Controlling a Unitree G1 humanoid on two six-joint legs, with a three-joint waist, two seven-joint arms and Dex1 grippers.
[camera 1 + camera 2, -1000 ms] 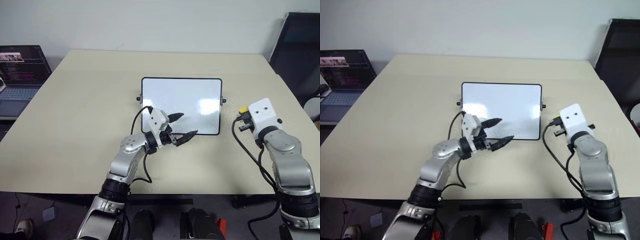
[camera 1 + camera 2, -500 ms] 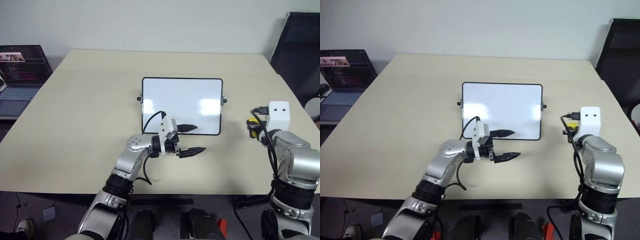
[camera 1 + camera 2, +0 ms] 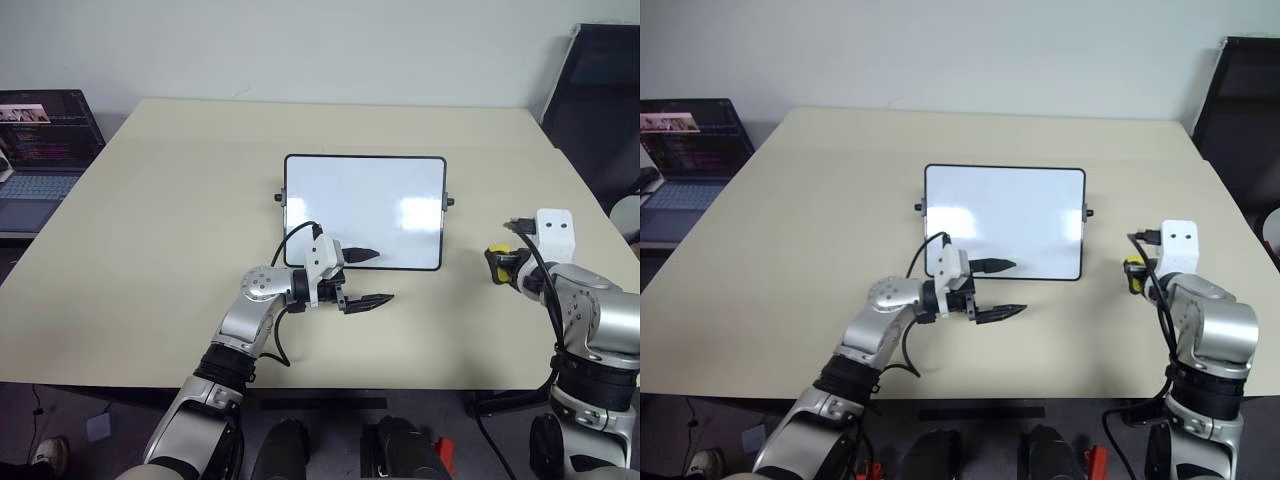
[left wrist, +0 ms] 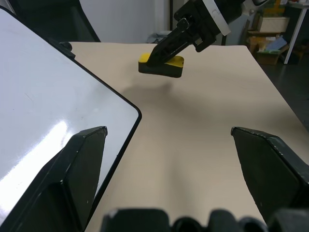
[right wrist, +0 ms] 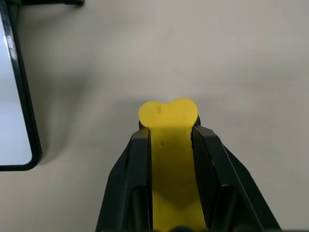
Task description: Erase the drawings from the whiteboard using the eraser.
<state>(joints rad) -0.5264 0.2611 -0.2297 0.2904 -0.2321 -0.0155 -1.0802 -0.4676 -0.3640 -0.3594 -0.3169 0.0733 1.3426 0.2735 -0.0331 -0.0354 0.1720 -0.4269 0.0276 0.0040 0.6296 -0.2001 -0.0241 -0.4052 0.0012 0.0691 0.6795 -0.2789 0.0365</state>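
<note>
- The eraser (image 5: 168, 126) sits clamped in the right pincer (image 3: 500, 266), at the right of the frame, apart from the whiteboard's right edge.
- The whiteboard (image 3: 363, 210) lies flat mid-frame on the counter (image 3: 150, 250); its surface looks blank.
- The left pincer (image 3: 366, 277) hangs at the board's lower edge, fingers spread wide, holding nothing.
- A laptop (image 3: 40, 150) stands at the far left.

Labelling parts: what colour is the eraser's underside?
Black, under a yellow top; the eraser shows best in the left wrist view.
</note>
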